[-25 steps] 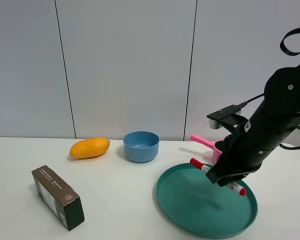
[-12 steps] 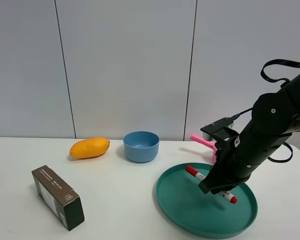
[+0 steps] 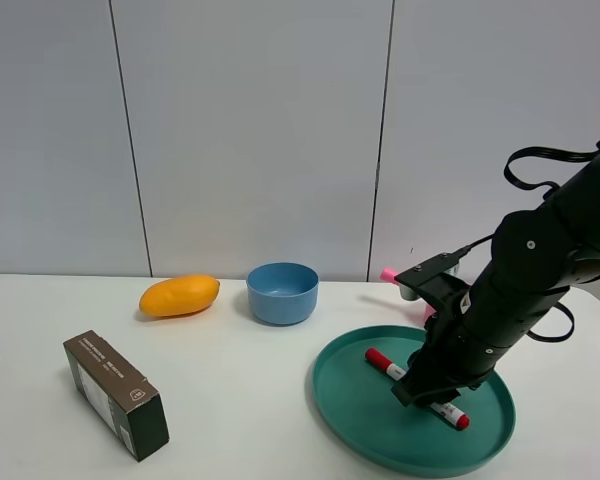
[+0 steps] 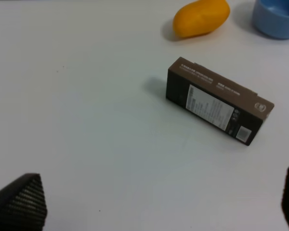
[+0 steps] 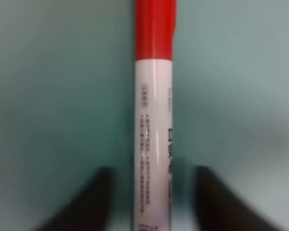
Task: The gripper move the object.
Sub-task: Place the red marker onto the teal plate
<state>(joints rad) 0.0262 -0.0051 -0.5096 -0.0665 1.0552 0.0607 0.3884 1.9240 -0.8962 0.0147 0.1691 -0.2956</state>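
Observation:
The white marker with a red cap [image 3: 384, 365] lies on the teal tray [image 3: 352, 430] at the right of the exterior high view. My right gripper [image 3: 421, 391] is down over its middle. In the right wrist view the marker [image 5: 153, 120] runs between the two black fingertips [image 5: 98, 192], with a strip of teal showing on each side, so the jaws stand slightly apart and straddle it. My left gripper [image 4: 154, 207] is open and empty above the table, out of the exterior high view.
A dark brown box [image 3: 115, 394] stands front left and shows in the left wrist view [image 4: 214, 100]. An orange mango [image 3: 179, 295] and a blue bowl [image 3: 282, 292] sit at the back. A pink object [image 3: 388, 273] pokes out behind the right arm.
My right gripper has come down and slightly left with the marker, from above the tray to the tray's floor. The jaws now stand a little off the marker.

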